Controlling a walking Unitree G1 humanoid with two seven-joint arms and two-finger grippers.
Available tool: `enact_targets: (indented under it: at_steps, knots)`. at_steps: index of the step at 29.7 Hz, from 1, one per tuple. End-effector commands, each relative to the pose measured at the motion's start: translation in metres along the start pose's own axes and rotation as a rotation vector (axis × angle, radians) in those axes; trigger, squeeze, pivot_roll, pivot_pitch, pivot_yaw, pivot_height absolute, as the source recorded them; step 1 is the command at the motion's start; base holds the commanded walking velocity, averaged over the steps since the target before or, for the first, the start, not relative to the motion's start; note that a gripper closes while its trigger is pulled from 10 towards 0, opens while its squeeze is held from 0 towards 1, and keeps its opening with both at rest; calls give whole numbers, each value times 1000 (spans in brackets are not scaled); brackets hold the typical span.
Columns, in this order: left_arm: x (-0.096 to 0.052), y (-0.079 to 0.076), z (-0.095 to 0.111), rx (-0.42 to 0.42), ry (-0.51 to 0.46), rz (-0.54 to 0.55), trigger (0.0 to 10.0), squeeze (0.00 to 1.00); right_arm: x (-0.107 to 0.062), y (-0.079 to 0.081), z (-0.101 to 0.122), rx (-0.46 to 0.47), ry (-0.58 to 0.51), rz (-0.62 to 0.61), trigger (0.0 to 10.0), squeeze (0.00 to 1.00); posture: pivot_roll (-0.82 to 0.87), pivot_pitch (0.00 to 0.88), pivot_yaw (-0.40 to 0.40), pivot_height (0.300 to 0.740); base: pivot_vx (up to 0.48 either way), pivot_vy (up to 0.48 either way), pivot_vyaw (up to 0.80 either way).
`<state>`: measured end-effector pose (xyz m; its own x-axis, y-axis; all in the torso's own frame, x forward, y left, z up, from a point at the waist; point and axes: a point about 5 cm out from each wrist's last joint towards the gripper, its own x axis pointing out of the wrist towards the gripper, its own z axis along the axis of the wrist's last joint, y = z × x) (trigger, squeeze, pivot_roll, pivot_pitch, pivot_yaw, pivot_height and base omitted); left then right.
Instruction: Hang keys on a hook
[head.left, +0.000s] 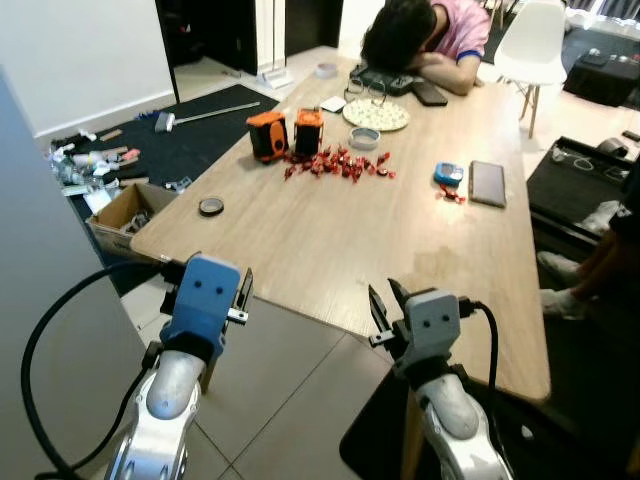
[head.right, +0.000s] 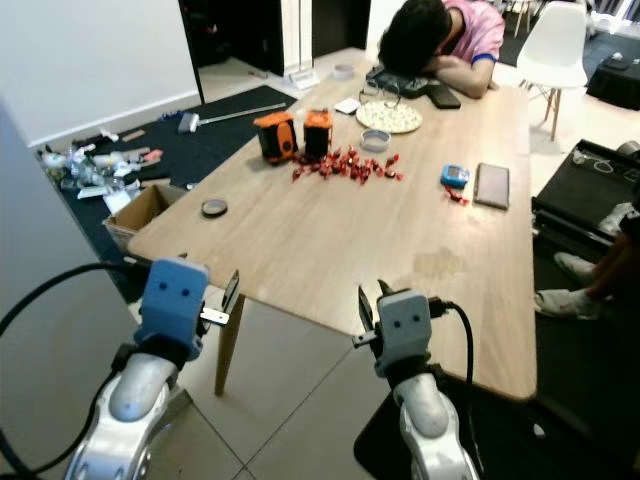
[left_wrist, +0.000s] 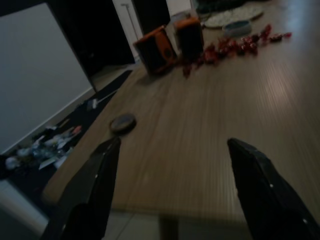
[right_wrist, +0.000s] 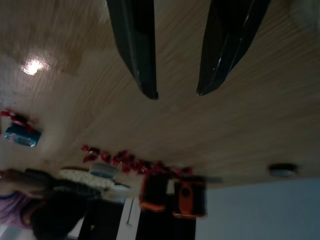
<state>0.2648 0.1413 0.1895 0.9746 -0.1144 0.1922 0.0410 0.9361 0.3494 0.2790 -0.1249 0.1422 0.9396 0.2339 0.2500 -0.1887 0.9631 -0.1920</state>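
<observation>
Both grippers hovering at near edge of long light-wood table (head.left: 330, 240).
Left gripper (left_wrist: 172, 150) & right gripper (right_wrist: 177, 92) gaping, holding nothing; small blue device w/ red sweets beside it lying upper right.

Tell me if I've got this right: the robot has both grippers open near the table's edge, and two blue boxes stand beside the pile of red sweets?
Not quite. The two boxes by the red sweets are orange, not blue, as the left eye view shows. The rest holds: the left gripper and right gripper are both open near the table's edge.
</observation>
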Motion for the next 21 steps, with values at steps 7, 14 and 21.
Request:
enact_targets:
  at_steps: [7,14,21]
  knots:
    - [-3,0,-1,7,11,2,10000,0,0,0,0,-2,5,3,10000,0,136,154,-21,740,469,0,0]
    - [-1,2,-2,-55,54,-8,10000,0,0,0,0,0,5,-1,10000,0,136,148,-16,740,365,0,0]
    - [3,1,-7,-110,155,-90,10000,0,1,1,-1,4,9,-1,10000,0,137,147,-15,740,116,0,0]
